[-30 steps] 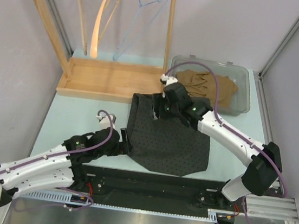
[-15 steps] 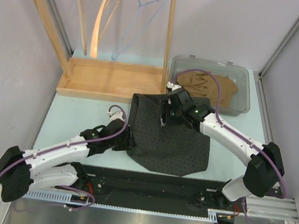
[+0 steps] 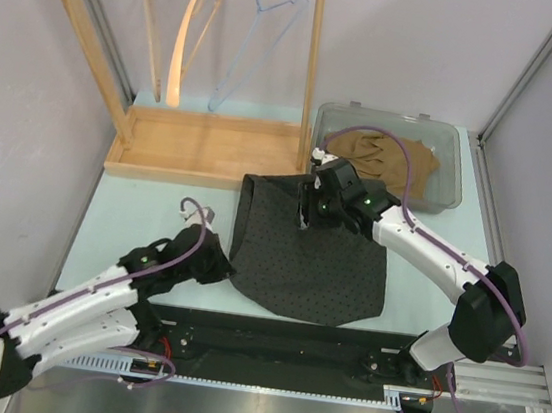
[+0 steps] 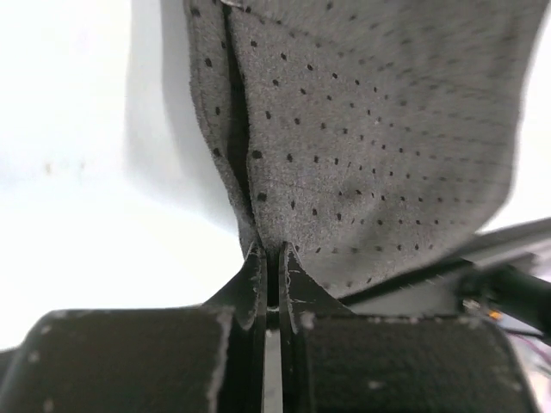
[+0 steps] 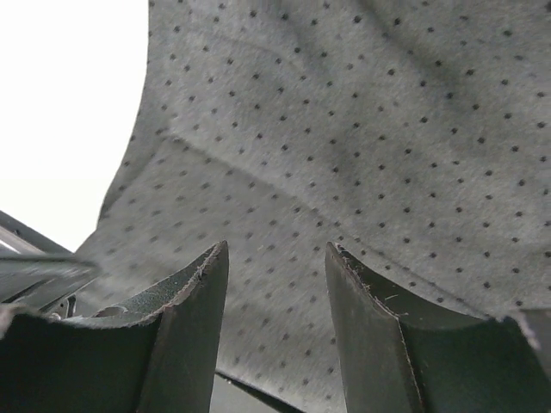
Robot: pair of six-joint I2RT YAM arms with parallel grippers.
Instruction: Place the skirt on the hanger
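The skirt [image 3: 315, 257], dark grey with small black dots, lies flat on the table between the arms. My left gripper [image 3: 227, 261] is at its left edge. In the left wrist view that gripper [image 4: 271, 251] is shut on a fold of the skirt [image 4: 370, 129]. My right gripper [image 3: 308, 210] hovers over the skirt's upper part. In the right wrist view it [image 5: 277, 249] stands open, and the skirt [image 5: 344, 129] below it is not pinched. A blue wire hanger [image 3: 261, 39] and two wooden hangers [image 3: 191, 35] hang on the rack at the back.
The wooden rack's tray base [image 3: 208, 148] sits at the back left. A clear bin [image 3: 446, 137] holding a brown garment [image 3: 387, 160] stands at the back right, close behind the right gripper. A black strip [image 3: 271, 332] runs along the near edge.
My left gripper reached the skirt's left edge and shut on it. My right gripper shifted slightly right over the skirt's top and narrowed a little, still open.
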